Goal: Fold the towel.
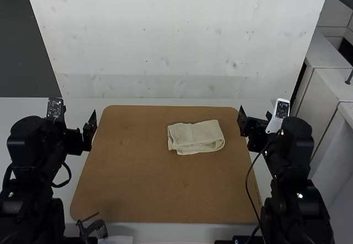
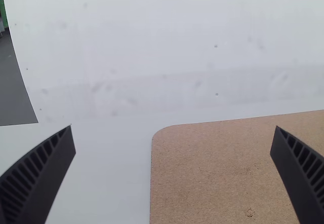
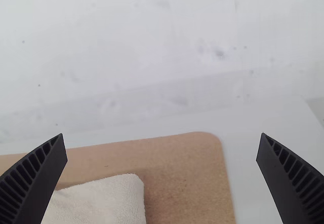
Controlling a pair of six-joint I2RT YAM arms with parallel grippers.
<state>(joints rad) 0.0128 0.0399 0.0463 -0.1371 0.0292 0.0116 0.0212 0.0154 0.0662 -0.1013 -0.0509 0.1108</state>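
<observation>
Nearest the camera in the high view, your left arm (image 1: 33,161) is standing at the left and your right arm (image 1: 295,161) is standing at the right, a black cable (image 1: 247,183) hanging beside the right one. Between them, a brown board (image 1: 154,183) with rounded corners is lying on the white desk (image 1: 33,106). Your towel (image 1: 196,137) is resting on the far right part of that board, closer to your right arm; it is lying folded into a compact, slightly crooked rectangle, its layers showing along the near edge. Your left gripper (image 1: 79,112) is hovering by the board's left edge, well apart from the towel, and the left wrist view is showing its fingers spread wide. Your right gripper (image 1: 255,113) is hovering by the board's right edge, apart from the towel, its fingers also standing wide open. The right wrist view is catching a rounded corner of the towel.
</observation>
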